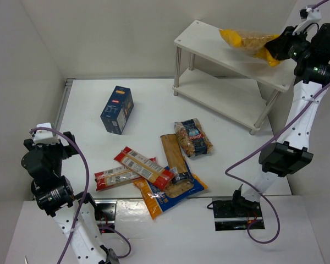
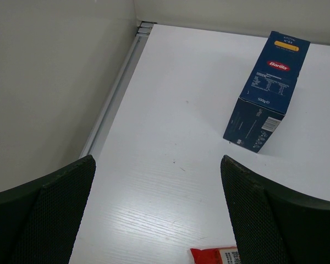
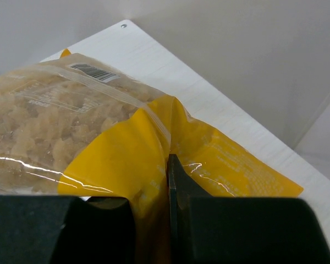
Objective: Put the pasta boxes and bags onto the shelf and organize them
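The right gripper (image 3: pixel 151 198) is pinching the yellow bag (image 3: pixel 99 110) by one end. Its fingers (image 3: pixel 179 181) are standing narrow, with the film bunching between them. The bag is stretching away ahead of the fingers, pasta showing through its clear window. It is lying over the right end of the top tier of the shelf (image 1: pixel 201 41). Whether it is resting on that board or hanging just above it I cannot tell. Below the hand, the lower tier and thin legs are standing on the table (image 1: pixel 88 93).

Well apart from this hand, down toward the arm bases, the other packs are lying in a loose heap on the table. The small bag (image 1: pixel 192 137) is sitting nearest the hand, with the long tan pack (image 1: pixel 170 149) just beside it. The tan pack is lying across the orange bag (image 1: pixel 154 201). On the heap's far side from the hand, the two red packs (image 1: pixel 143 166) are overlapping, one crossing over the other.

The left gripper (image 2: pixel 157 165) is hovering above the table with its fingers (image 2: pixel 49 214) spread wide, holding nothing. Ahead of it and off to its right, the box (image 2: pixel 269 93) is lying on a long narrow side, well apart from the heap. A corner of a red pack is showing close by, just inside its right finger.
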### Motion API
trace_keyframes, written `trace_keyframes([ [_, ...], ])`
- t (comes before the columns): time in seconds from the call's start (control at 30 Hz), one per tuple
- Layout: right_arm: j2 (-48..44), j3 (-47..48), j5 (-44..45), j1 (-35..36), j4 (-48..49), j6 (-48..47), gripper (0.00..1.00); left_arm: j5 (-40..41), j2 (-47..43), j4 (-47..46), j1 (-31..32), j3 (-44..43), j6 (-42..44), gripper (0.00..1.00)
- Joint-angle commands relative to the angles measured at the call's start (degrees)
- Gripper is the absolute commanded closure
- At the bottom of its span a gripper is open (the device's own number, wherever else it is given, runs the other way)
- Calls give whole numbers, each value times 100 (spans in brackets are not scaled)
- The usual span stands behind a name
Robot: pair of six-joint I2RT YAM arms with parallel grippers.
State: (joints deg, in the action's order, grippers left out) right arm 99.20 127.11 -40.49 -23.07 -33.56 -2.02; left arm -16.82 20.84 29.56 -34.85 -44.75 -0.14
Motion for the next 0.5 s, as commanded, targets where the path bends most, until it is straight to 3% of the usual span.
trace_keyframes([
  [0.0,-24,578,-592,-75,552,237,100,-93,17,-179,-48,-42,32,0],
  [0.47,-76,51,-364,-75,245,-553,100,-146,17,-179,-48,-42,85,0],
])
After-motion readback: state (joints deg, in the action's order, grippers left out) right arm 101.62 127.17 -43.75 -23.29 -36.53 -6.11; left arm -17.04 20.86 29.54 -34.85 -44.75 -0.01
